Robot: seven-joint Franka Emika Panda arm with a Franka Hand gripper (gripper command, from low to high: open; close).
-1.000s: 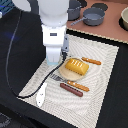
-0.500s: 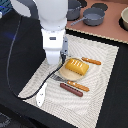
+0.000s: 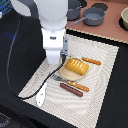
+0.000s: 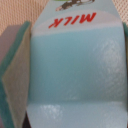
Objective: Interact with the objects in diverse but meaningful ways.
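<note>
My gripper [image 3: 56, 64] hangs low over the striped mat, just to the exterior view's left of the ridged yellow-orange bread block [image 3: 75, 67]. The wrist view is filled by a pale blue carton [image 4: 75, 85] with red "MILK" lettering, sitting between the fingers with a teal finger pad [image 4: 17, 75] against its side. From outside, the hand hides the carton. A dark brown sausage [image 3: 71, 90] lies on the mat in front of the bread. A small white bottle-like figure [image 3: 41, 96] lies near the mat's front-left corner.
The bread rests on a pale plate [image 3: 64, 76]. An orange-handled fork [image 3: 77, 86] and knife [image 3: 91, 61] flank it. Two grey pots [image 3: 93, 17] [image 3: 74, 10] and a bowl [image 3: 124, 19] stand at the back. A black cable [image 3: 22, 95] loops over the mat's left side.
</note>
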